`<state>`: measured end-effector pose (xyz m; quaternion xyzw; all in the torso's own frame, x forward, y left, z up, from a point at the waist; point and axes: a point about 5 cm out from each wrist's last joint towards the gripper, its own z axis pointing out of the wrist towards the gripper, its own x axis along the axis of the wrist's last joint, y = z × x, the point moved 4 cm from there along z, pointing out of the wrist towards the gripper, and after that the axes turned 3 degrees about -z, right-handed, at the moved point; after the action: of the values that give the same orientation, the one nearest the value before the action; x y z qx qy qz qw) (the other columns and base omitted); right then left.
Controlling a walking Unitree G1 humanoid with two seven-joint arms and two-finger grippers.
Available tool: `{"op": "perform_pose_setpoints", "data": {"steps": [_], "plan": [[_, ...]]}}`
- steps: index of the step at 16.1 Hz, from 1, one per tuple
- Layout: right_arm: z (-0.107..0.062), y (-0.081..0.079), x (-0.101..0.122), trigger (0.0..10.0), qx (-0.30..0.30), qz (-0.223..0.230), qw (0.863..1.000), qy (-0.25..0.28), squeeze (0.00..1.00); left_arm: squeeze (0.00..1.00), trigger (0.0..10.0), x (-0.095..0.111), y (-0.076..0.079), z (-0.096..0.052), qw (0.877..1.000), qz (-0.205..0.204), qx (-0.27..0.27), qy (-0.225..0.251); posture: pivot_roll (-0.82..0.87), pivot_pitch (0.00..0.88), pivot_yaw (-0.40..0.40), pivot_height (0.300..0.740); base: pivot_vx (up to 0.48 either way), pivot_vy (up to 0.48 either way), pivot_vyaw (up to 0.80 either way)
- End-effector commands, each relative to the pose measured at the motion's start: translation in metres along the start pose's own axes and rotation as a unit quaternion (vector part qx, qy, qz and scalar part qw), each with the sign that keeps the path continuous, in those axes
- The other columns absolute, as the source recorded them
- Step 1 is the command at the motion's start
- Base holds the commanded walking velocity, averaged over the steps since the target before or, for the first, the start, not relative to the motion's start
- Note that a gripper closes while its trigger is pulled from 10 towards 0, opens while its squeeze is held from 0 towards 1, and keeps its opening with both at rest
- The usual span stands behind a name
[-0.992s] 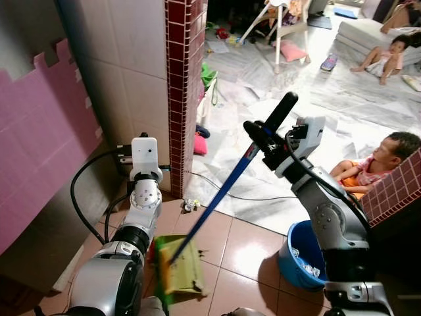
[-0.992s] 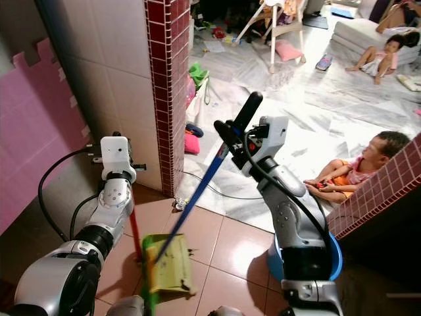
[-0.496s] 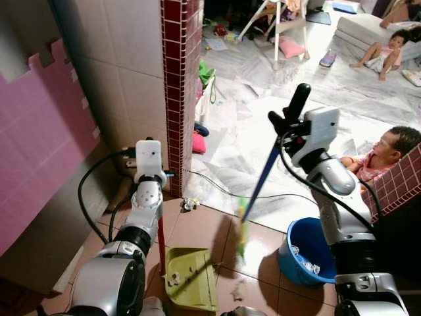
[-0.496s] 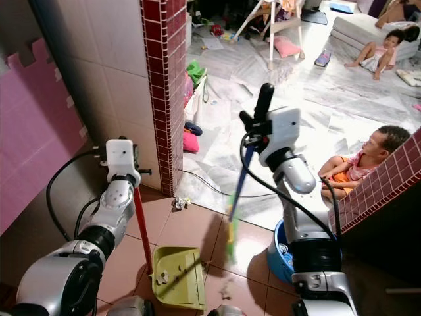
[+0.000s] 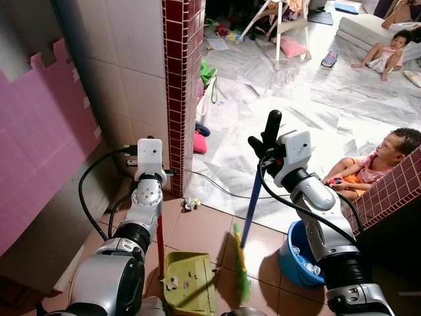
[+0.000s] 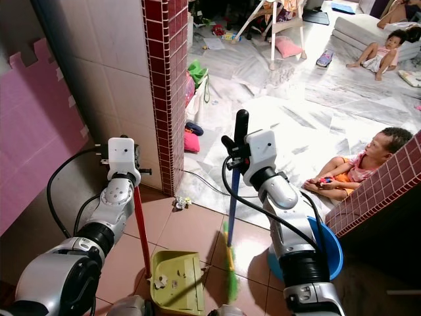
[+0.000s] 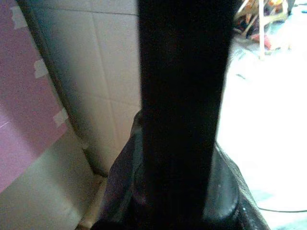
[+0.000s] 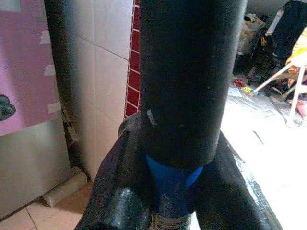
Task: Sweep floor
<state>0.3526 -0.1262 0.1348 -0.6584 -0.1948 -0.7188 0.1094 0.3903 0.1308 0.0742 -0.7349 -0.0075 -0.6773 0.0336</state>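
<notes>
The right tool (image 5: 263, 141) sits in the upper middle of the frame, its black fingers clamped round the black grip of the blue-handled broom with green bristles (image 5: 252, 205); the shaft runs down from there and the bristle head rests on the terracotta floor tiles (image 5: 200, 227) at lower centre, just beside the open edge of the yellow-green plastic dustpan (image 5: 189, 288). The left tool (image 6: 138, 176), at the left of the frame near the maroon-tiled wall corner (image 5: 179, 85), is closed on the dustpan's red upright handle (image 6: 141, 227) and holds the pan flat on the tiles; a few pale scraps already lie in it.

To do this stroke well, I judge the broom should be drawn in short, low passes toward the pan's lip, with the bristles pressed to the tile so light scraps do not skip over; the pan should stay steady with its lip down; the small litter (image 5: 191, 205) at the foot of the wall corner is yet to be gathered, and the blue plastic basin (image 5: 298, 257) at lower right should be kept clear of the shaft.

Against half a second ago, the right tool is lower and further left in the frame; the broom stands nearer upright, its bristles now down near the pan; the pan itself is much where it was.
</notes>
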Motion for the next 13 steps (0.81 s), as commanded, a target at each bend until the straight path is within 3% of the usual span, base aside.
{"op": "perform_pose_setpoints", "data": {"steps": [1,7,13], "plan": [[0.001,-0.005,0.008,10.0,0.007,-0.010,1.000,0.022,0.00,0.00,10.0,0.017,0.006,0.005,0.999,-0.011,-0.015,0.029,-0.09,0.000,-0.047,0.740,0.000,0.000,0.00],[0.001,-0.008,0.006,10.0,0.015,-0.022,0.999,0.021,0.00,0.00,10.0,0.051,-0.007,0.013,0.995,-0.044,0.007,0.092,-0.09,0.000,-0.051,0.740,0.000,0.000,0.00],[-0.001,-0.011,0.004,10.0,0.019,-0.029,0.999,0.022,0.00,0.00,10.0,0.050,-0.027,0.014,0.996,-0.010,0.025,0.090,-0.09,0.000,-0.054,0.740,0.000,0.000,0.00]]}}
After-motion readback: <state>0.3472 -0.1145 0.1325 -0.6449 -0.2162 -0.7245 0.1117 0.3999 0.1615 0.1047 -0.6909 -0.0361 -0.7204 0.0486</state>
